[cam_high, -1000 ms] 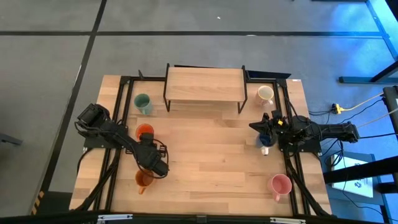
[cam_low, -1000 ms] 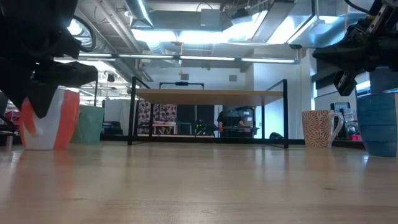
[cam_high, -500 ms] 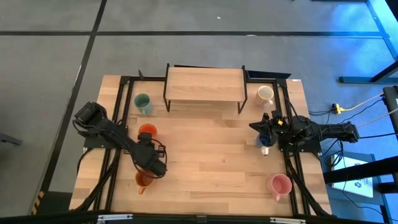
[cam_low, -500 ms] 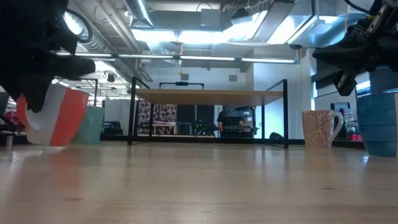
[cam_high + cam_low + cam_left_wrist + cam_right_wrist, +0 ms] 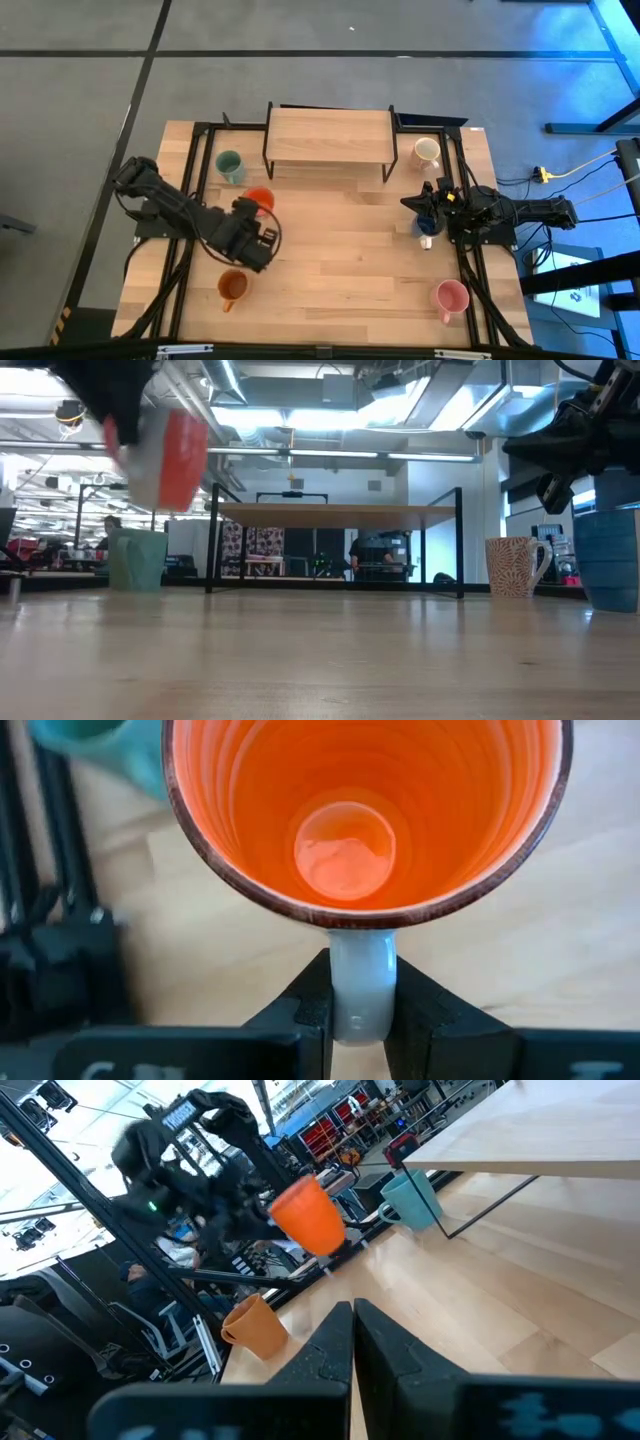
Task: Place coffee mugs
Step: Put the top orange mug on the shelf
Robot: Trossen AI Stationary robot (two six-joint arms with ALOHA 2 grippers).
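My left gripper [image 5: 252, 222] is shut on the red-orange mug [image 5: 258, 198], which hangs in the air, tilted, in the low view [image 5: 165, 455]. The green mug [image 5: 230, 165] stands on its base by the far left, the orange mug [image 5: 232, 287] near the left front. My right gripper [image 5: 425, 205] hovers, shut, just above the dark blue mug [image 5: 425, 229], apart from it in the low view [image 5: 608, 555]. The cream-white mug [image 5: 427, 151] stands at the far right, the pink mug [image 5: 451, 297] at the near right. My left gripper pinches the red-orange mug's pale handle [image 5: 362, 985] between its two fingers [image 5: 305, 1005], which lie on either side of the handle loop. The mug's open mouth [image 5: 345, 830] faces the wrist camera. The mug is lifted clear of the table and tilted.
A low wooden shelf on black legs [image 5: 328, 135] stands at the middle of the table's far edge, with bare tabletop [image 5: 340, 250] in front of it. Black frame rails [image 5: 190, 180] run along both table sides.
My left gripper has lifted the red-orange mug from the table, carrying it up and toward the far edge and the shelf. The mug stood upright on the table and now hangs tilted, well clear of it. The right arm has kept still.
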